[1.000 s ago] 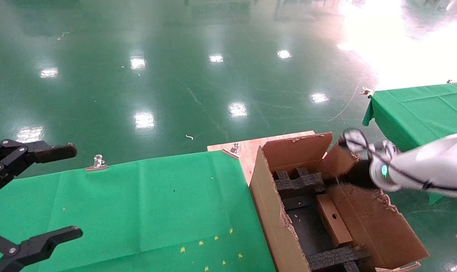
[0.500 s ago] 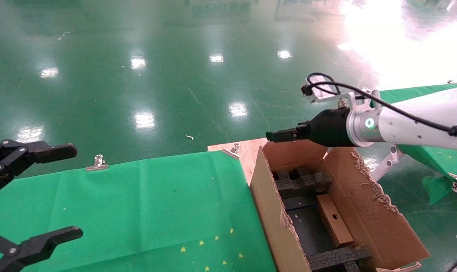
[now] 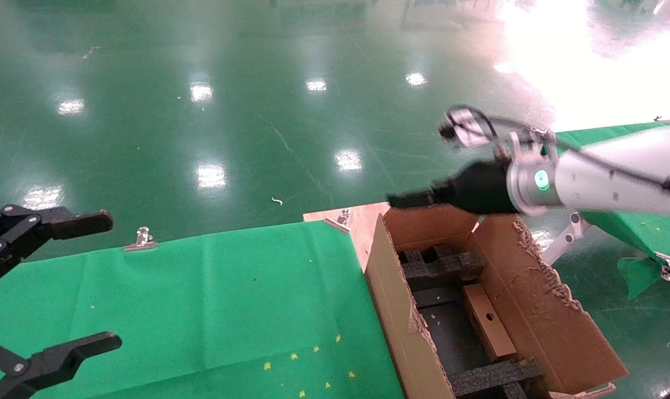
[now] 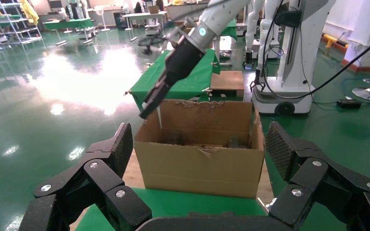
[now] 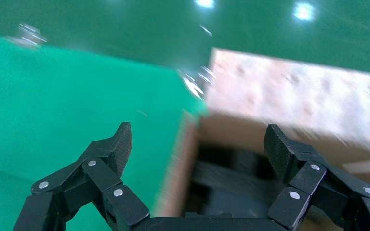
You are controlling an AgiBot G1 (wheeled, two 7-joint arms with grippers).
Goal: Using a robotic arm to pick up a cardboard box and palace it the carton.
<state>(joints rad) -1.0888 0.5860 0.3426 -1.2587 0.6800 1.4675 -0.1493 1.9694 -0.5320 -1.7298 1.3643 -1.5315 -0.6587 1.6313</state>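
The carton (image 3: 393, 310) stands open at the right end of the green table, with torn flaps and black foam inserts (image 3: 440, 269) inside. The small cardboard box (image 3: 488, 321) lies inside it against the right wall, round hole facing up. The white robotic arm (image 3: 606, 188) reaches in from the right. Its right gripper (image 3: 409, 198) hovers above the carton's far edge, clear of the box. In the right wrist view this gripper (image 5: 200, 139) is open and empty over the carton's rim. My left gripper (image 3: 107, 281) is open and empty at the far left, and its wrist view faces the carton (image 4: 202, 166).
A green cloth (image 3: 213, 299) covers the table, held by a metal clip (image 3: 141, 239). A bare wooden board (image 3: 362, 221) lies under the carton's far corner. A second green-covered table (image 3: 617, 160) stands at the right. Glossy green floor lies beyond.
The right arm has lifted out of the carton and now hovers above its far edge. The small box stays inside the carton. The left gripper has not moved.
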